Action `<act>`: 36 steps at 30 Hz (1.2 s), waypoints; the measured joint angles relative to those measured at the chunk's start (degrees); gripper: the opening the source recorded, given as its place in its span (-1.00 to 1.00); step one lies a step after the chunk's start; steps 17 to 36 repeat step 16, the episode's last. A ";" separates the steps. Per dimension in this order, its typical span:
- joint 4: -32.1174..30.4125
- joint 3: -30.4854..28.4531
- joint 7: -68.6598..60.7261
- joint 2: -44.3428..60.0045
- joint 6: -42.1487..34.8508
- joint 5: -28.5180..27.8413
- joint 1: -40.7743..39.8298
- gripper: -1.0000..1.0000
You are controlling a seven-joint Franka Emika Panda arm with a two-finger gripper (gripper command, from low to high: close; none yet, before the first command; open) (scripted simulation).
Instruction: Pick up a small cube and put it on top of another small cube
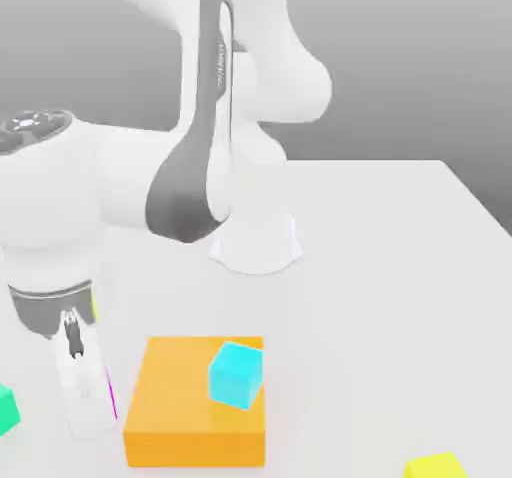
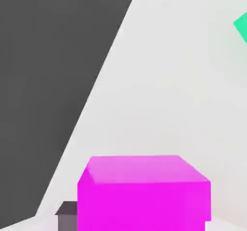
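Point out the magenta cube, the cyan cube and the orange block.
magenta cube (image 2: 144, 196), hand view, on its front face.
cyan cube (image 1: 236, 375), exterior view, on its facing side.
orange block (image 1: 175, 386), exterior view, on its bare top.

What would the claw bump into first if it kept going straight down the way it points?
Most likely the magenta cube, which sits right in front of the claw, with the white table beneath it.

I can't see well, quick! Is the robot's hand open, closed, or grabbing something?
Hand: down around the magenta cube, beside the orange block; open or closed cannot be told.
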 joint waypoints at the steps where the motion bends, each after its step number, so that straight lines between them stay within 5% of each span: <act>1: -1.50 0.80 -2.17 -2.08 -0.57 -0.07 0.75 -1.00; 8: -12.01 3.17 -17.34 -16.56 -4.60 -0.62 8.16 -1.00; 13: -14.91 3.53 -18.75 -10.47 4.35 -1.81 8.82 -1.00; 14: -15.14 3.44 -18.65 -9.29 5.75 -1.97 8.92 1.00; 36: -15.14 3.44 -18.66 -9.29 5.75 -1.97 8.93 1.00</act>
